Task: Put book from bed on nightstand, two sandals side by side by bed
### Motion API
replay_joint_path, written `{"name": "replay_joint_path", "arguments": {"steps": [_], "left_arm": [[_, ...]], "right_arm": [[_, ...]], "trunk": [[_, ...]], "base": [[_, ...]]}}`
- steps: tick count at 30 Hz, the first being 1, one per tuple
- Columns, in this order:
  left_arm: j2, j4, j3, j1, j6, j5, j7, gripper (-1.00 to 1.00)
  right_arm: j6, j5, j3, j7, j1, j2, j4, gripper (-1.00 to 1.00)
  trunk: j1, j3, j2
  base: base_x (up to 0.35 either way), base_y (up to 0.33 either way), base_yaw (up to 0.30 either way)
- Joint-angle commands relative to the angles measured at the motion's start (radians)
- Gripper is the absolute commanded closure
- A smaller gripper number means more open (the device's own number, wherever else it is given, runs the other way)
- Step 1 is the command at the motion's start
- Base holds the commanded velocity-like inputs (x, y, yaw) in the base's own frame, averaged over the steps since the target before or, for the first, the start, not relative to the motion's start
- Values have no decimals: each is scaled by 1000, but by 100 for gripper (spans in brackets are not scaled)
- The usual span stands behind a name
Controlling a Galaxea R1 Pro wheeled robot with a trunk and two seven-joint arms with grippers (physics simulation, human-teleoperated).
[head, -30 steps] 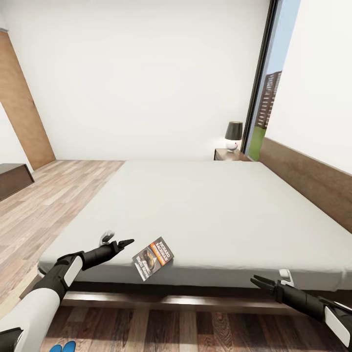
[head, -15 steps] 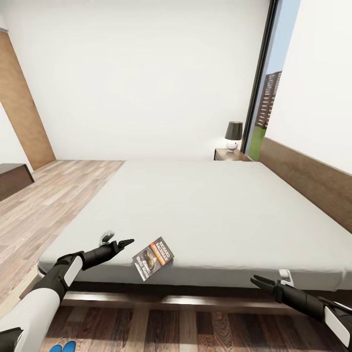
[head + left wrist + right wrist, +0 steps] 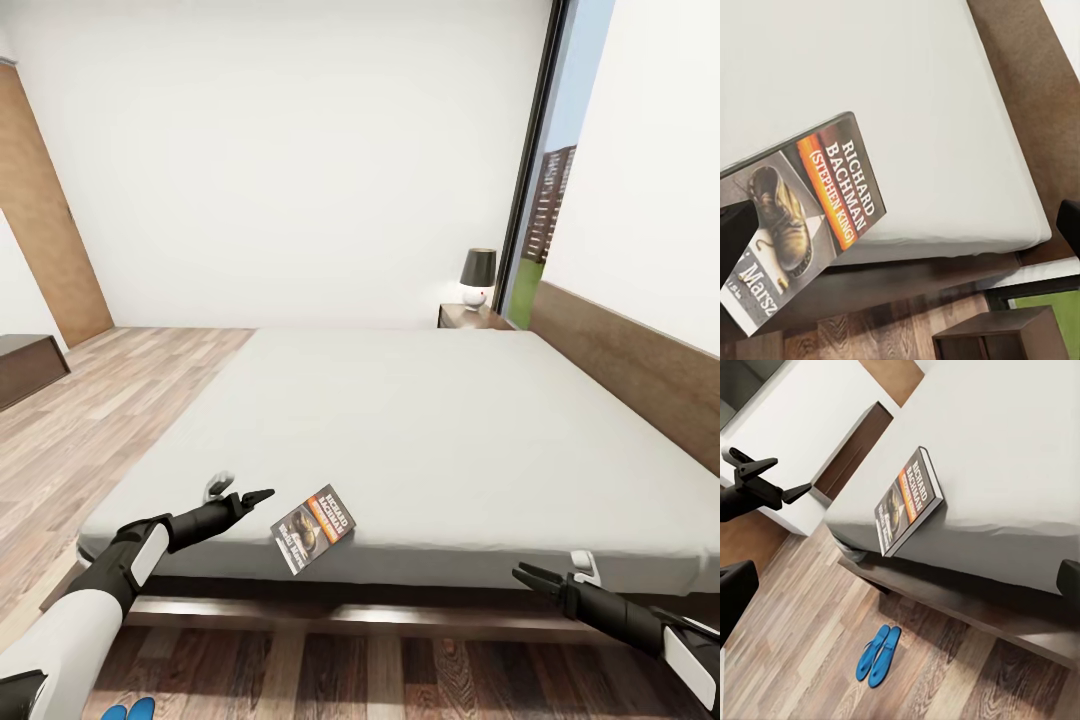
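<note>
Nothing has shifted since the earlier pictures: both arms and the camera sit exactly where they were. Nearest me, the two bright blue flat flip-flop sandals (image 3: 879,654) already lie side by side on the brown wood-plank floor (image 3: 330,670) just off the bed's foot. Next out, the thin dark paperback book with its orange band (image 3: 312,527) lies on the near edge of the grey-beige mattress of the low dark-wood bed (image 3: 420,430), one corner hanging past the edge. That overhang is my worry: if I come in from the side with the left tool (image 3: 240,495), a finger could nudge the book off onto the floor, and the thin cover gives little to pinch against a soft mattress. My left arm reaches forward and low, its black tool just beside the book, apart from it, fingers spread and holding nothing. My right tool (image 3: 530,577) hangs further off by the bed frame, fingers parted, also holding nothing. Farthest away, the small dark reddish-brown nightstand (image 3: 470,316) with its dark-shaded lamp (image 3: 478,275) stands by the headboard, well apart, so a loose grip risks a drop on the long carry.
</note>
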Motion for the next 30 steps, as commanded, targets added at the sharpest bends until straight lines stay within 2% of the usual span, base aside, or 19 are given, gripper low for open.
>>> {"name": "replay_joint_path", "arguments": {"steps": [1, 15, 25, 30], "left_arm": [[0, 0, 2, -1, 7, 5, -1, -100], [0, 0, 2, 0, 7, 5, -2, -100], [0, 0, 2, 0, 7, 5, -3, -100], [0, 0, 2, -1, 7, 5, -3, -100]], "right_arm": [[11, -10, 6, 1, -1, -1, 0, -100], [10, -10, 6, 2, -1, -1, 0, -100], [6, -10, 7, 1, -1, -1, 0, -100], [4, -9, 6, 2, -1, 0, 0, -100]], "trunk": [[0, -1, 0], [0, -1, 0], [0, -1, 0], [0, -1, 0]], "base": [[0, 0, 0], [0, 1, 0], [0, 225, 0], [0, 69, 0]]}}
